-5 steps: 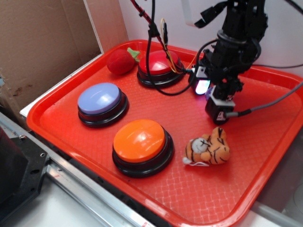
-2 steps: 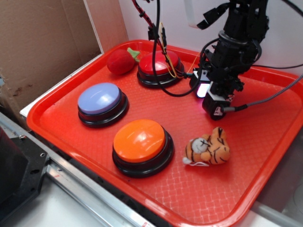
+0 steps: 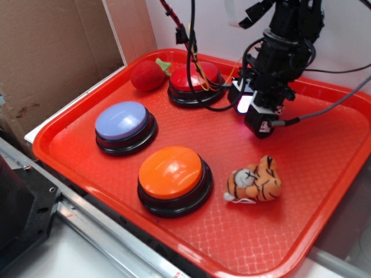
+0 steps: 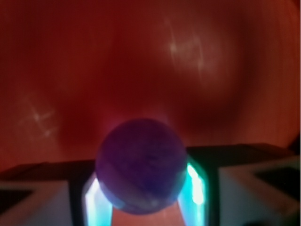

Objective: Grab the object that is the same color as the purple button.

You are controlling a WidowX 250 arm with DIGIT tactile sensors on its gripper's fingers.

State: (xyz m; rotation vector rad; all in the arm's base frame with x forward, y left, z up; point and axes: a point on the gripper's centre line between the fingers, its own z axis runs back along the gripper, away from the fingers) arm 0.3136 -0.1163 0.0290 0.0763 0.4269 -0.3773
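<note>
With the ball (image 4: 139, 165) wedged between two glowing pads (image 4: 195, 184), the wrist view settles the big question: the pincer (image 3: 255, 116) is clamped on the purple ball, pads touching it on both sides. That ball matches the lavender dome of the purple button (image 3: 123, 120), which sits at the left of the red tray (image 3: 75, 156), well apart from the arm. So the right thing is in hand!

From outside, the pincer hangs over the back right part of the tray, just beside the red button (image 3: 196, 78), and the ball itself is hidden behind the black housing. Only a bright glow shows there. Whether the ball is clear of the tray floor I can't say for sure; the wrist view shows blurred red below it, and the pincer tip looks raised above the tray, so I judge it lifted.

Orange button (image 3: 171, 172), tiger (image 3: 255, 180) and red plush fruit (image 3: 148, 75) lie untouched. By my reckoning the grab is done; all that's left is keeping the grip firm, since a glossy round ball could slip out.
</note>
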